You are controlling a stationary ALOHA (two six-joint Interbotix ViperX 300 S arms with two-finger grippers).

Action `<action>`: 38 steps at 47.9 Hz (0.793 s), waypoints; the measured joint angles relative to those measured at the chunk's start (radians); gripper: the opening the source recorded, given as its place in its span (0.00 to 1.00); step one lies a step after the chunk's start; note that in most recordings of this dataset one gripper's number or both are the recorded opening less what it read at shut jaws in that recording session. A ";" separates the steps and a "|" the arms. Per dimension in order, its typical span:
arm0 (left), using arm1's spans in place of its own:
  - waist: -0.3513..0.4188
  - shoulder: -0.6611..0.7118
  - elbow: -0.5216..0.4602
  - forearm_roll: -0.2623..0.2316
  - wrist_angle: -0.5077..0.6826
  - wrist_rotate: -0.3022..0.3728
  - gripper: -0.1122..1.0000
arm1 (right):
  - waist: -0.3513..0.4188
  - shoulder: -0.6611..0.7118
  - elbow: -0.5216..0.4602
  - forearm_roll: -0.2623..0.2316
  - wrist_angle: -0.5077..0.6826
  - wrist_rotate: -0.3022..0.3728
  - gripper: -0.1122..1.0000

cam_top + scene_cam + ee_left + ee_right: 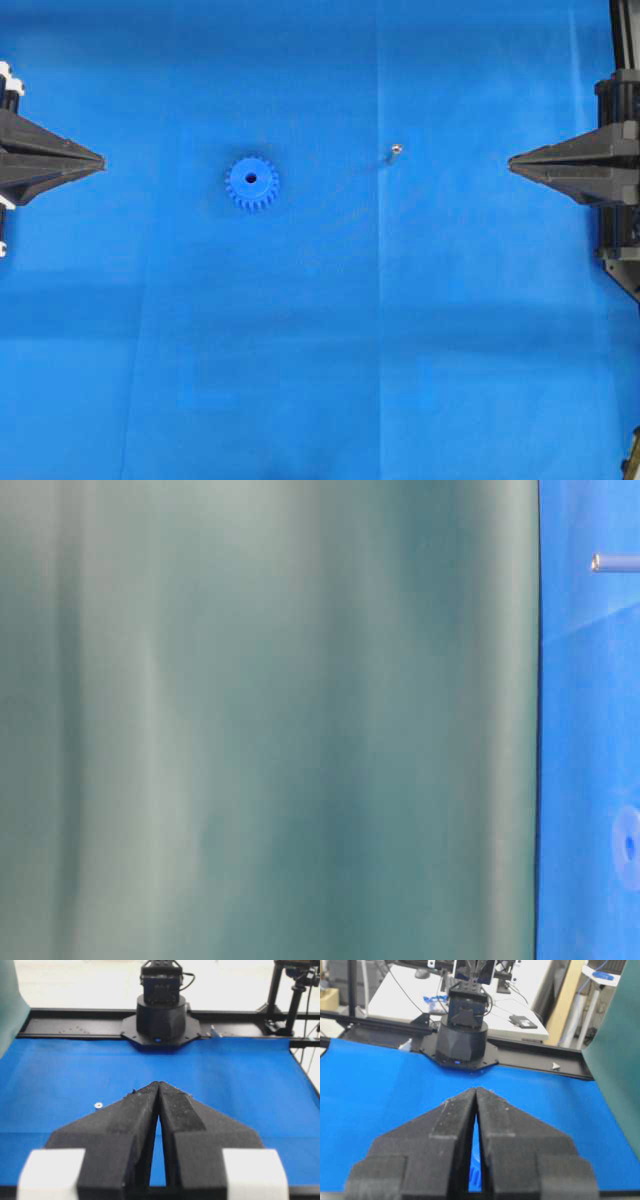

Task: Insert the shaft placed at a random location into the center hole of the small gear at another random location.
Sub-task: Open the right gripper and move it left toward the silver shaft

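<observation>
Small gear (pixel 252 182): bright blue toothed wheel, lying flat on blue cloth, left of centre in overhead view, center hole (pixel 250 180) open, facing up. Shaft (pixel 396 151): tiny silvery pin, standing on end, well apart to the gear's right, slightly higher in overhead view.

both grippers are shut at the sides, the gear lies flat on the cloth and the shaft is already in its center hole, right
Not quite. In the overhead view the shaft stands on the cloth, apart from the gear, whose center hole is empty. The left gripper and right gripper are shut.
</observation>
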State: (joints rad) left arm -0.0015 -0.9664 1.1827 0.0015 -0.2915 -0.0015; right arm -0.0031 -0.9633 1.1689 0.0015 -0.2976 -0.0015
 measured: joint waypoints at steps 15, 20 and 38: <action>-0.002 -0.006 0.002 0.000 0.023 -0.005 0.10 | -0.002 0.005 0.002 0.000 0.017 -0.003 0.05; -0.002 -0.014 0.002 0.000 0.023 -0.005 0.10 | -0.005 0.017 0.000 0.000 0.017 0.002 0.05; 0.000 -0.018 0.002 0.000 0.025 -0.006 0.10 | -0.091 0.199 0.006 0.044 -0.051 0.008 0.55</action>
State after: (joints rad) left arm -0.0015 -0.9848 1.1842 0.0015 -0.2669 -0.0077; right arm -0.0936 -0.7639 1.1750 0.0460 -0.3482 0.0061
